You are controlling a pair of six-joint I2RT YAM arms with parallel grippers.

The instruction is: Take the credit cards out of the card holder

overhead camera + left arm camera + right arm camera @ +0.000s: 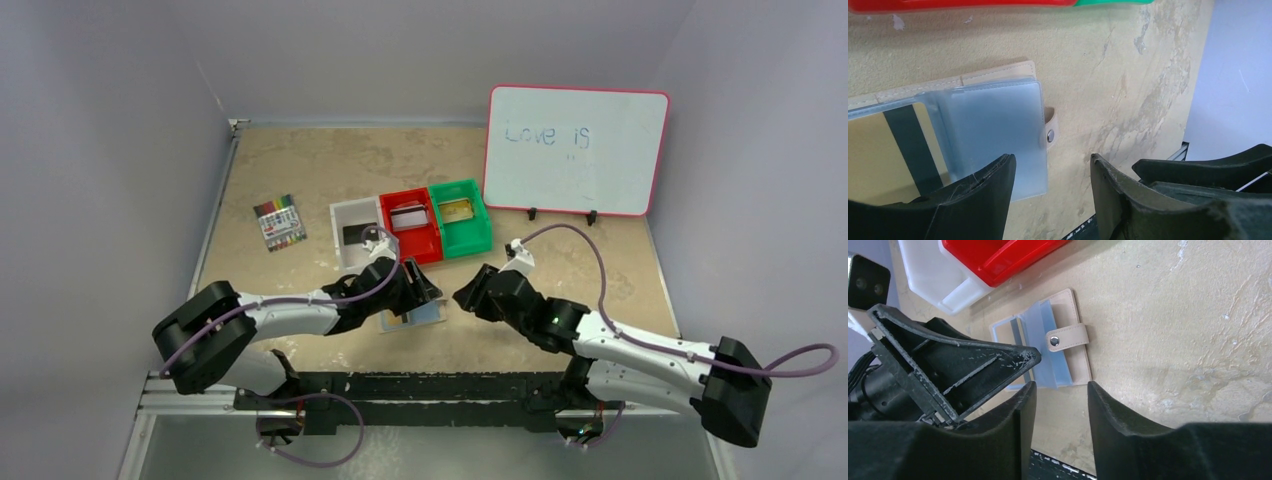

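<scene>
We see the card holder [420, 316] lying open on the table [300, 170], just in front of the white bin [337, 225] and the red bin [420, 250], with its beige cover down and its clear bluish sleeves facing up. Its snap tab [1068, 340] sticks out at the side that faces the right arm. In the left wrist view, a tan card [873, 150] with a dark stripe sits inside 1 sleeve. The left gripper [425, 290] hangs low over the holder with its jaws apart and nothing clamped between them. 1 of its fingers [983, 190] lies over the edge of the top sleeve, though we cannot tell whether it touches, and the other is over bare table. The right gripper [462, 297] is just beside the holder on the tab side, its jaws also parted and holding nothing. Farther back, a black card [357, 234] lies in the white bin, a silver-grey card [408, 217] lies in the red bin, and a gold-toned card [457, 210] lies in the green bin [470, 243]. A pack of markers [279, 223] rests to the left of the bins, and a whiteboard [577, 150] stands at the back right.
</scene>
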